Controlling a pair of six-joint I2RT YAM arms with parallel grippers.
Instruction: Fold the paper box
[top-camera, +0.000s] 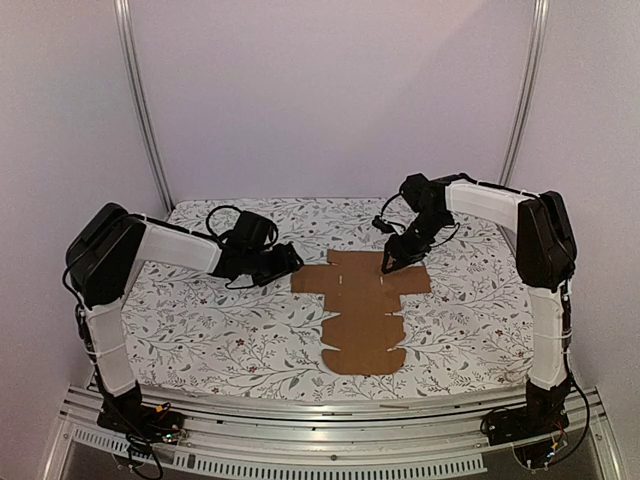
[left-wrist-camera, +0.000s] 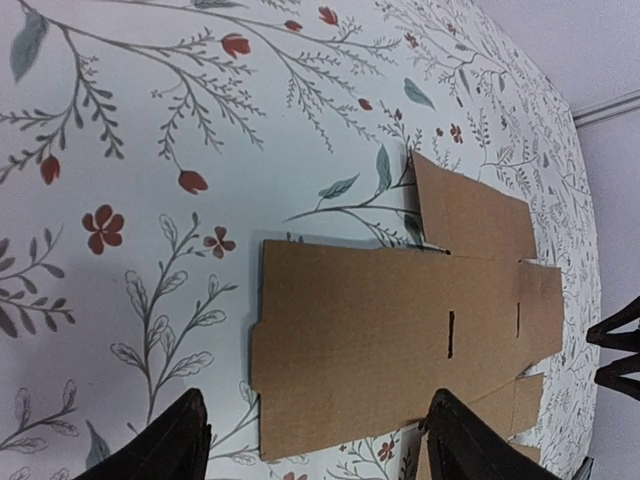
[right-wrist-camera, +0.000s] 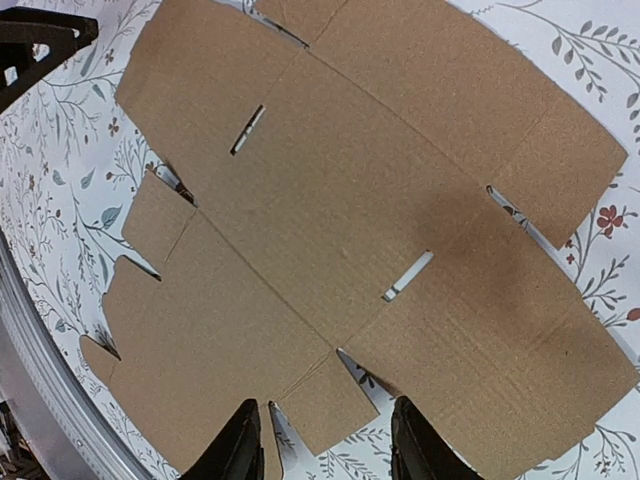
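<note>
One floral tabletop (top-camera: 200, 330) carried one paper box (top-camera: 365, 320), flat, unfolded, just right of centre; long axis ran near edge to far. Two grippers at its far cross flaps: left gripper (top-camera: 288, 260) part open, empty, beside left flap; right gripper (top-camera: 390, 264) part open over sheet, gripping nothing.

The flat brown die-cut cardboard sheet of the paper box (top-camera: 365, 310) lies on the flower-printed tablecloth (top-camera: 200, 330), a little right of the cloth's middle. Its long axis runs from near to far (the two side wings sit toward the far end). The black left gripper (top-camera: 293, 258) is just left of the sheet's left wing. The black right gripper (top-camera: 388, 265) stands over the sheet's far part, toward the right wing. In front of the cloth, along the near edge, runs a ribbed aluminium rail (top-camera: 330, 408) with both arm bases on it.
</note>
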